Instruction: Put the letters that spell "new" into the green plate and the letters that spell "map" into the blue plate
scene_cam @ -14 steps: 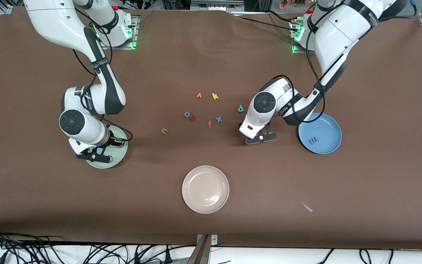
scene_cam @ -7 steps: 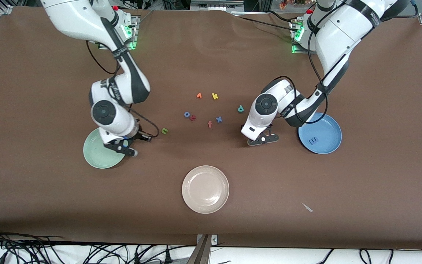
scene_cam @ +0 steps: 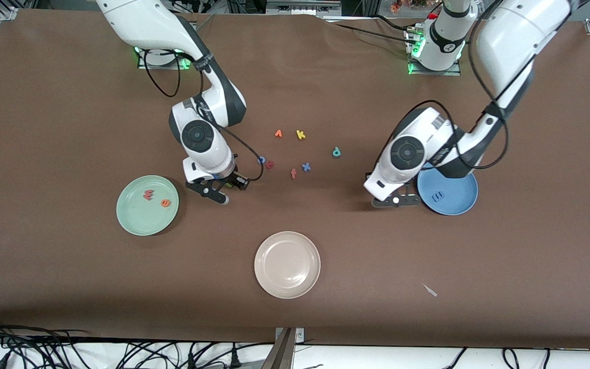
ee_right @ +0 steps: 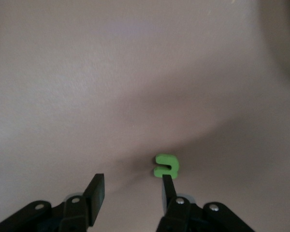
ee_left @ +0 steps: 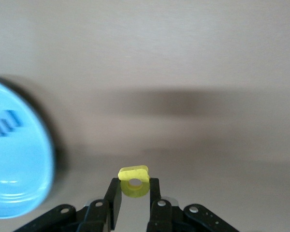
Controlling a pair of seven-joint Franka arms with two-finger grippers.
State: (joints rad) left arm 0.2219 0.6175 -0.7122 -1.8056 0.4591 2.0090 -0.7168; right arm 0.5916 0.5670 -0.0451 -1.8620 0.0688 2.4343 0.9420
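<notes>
Left gripper point(ee_left: 134, 205) pinches the yellow "a" point(ee_left: 134, 181) upright between its fingertips, beside the blue plate point(scene_cam: 461, 202) — presumably en route to join the blue "m" point(scene_cam: 437, 196) already lying there. Right gripper point(ee_right: 130, 193) hangs over the green "n" point(ee_right: 166, 165), jaws spread, one fingertip just beside the letter, positioned for a pick. Green plate point(scene_cam: 136, 218) holds the salmon-red "w" point(scene_cam: 148, 194) and orange "e" point(scene_cam: 165, 203). Teal "p" point(scene_cam: 336, 151) lies mid-table, untouched — apparently the last letter for the blue plate.
</notes>
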